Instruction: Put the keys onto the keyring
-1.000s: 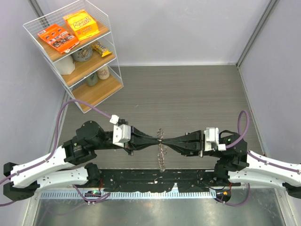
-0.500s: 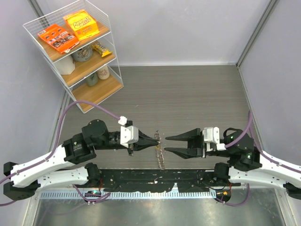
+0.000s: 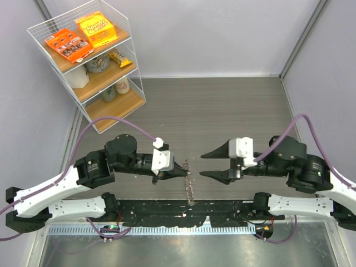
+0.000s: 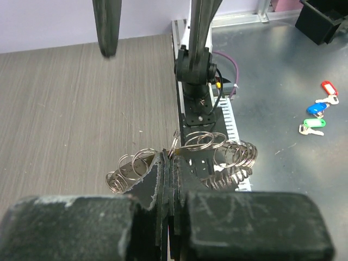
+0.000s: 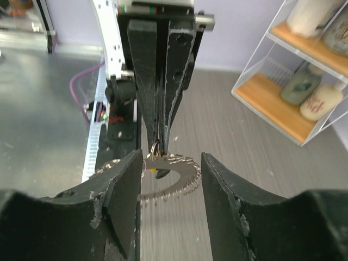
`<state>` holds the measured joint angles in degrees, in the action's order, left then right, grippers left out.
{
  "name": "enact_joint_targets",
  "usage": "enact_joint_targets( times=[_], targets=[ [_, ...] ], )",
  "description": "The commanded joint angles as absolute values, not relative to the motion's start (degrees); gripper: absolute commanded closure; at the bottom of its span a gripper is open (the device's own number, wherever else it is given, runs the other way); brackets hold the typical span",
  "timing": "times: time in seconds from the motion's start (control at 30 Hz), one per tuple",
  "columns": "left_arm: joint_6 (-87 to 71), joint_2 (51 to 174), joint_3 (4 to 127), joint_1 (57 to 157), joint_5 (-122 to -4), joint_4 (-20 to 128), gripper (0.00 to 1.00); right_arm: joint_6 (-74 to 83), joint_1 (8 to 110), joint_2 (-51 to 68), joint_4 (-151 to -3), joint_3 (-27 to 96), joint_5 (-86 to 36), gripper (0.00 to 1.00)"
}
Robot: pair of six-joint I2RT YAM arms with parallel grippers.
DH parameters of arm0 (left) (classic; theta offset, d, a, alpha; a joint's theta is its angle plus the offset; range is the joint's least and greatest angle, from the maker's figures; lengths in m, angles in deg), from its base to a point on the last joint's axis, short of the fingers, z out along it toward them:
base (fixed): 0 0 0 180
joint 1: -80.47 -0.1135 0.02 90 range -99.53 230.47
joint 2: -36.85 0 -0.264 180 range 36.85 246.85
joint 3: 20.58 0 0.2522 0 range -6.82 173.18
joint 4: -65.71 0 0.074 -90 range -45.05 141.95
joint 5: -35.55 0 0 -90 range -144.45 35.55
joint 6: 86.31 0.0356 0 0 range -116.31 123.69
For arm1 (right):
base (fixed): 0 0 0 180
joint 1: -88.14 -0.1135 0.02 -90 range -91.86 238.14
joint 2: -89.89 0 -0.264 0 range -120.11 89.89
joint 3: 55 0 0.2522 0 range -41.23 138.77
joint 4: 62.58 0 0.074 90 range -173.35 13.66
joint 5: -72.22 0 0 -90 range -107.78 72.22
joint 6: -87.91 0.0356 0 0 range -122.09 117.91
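The keyring (image 3: 191,184) is a silvery loop rimmed with small split rings. It hangs from my left gripper (image 3: 184,172), which is shut on its upper rim. In the left wrist view the ring (image 4: 217,153) spreads to both sides of the closed left gripper (image 4: 170,157). My right gripper (image 3: 202,164) stands open a short way to the right of the ring, touching nothing. The right wrist view shows the ring (image 5: 187,173) beyond the spread right gripper (image 5: 171,157). A small yellow bit (image 5: 154,169) sits at the ring under the left fingertips. I can make out the keys clearly on the metal surface.
A wire shelf rack (image 3: 89,55) with snack boxes and bottles stands at the far left. A black rail (image 3: 189,214) runs along the near table edge. Small keys with red, blue and green tags (image 4: 317,107) lie on the metal surface beyond the rail.
The right gripper has opened, let go of the keyring and drawn back to the right. The left gripper stays shut on the ring, which now hangs from it alone.
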<state>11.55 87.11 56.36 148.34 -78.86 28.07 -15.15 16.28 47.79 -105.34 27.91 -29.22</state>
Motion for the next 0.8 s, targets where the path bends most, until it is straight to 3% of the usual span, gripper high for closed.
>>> enact_joint_targets(
  times=[0.0, 0.77],
  targets=[
    [12.83, 88.27, 60.24, 148.41, -80.03, 26.03, 1.0, -16.06, 16.07, 44.37, -113.87, 31.01, -28.5, 0.47],
    [12.39, 91.61, 62.18, 148.49, -77.48, 24.62, 1.0, -16.85, 16.07, 38.74, -114.14, 32.24, -28.94, 0.53]
  ],
)
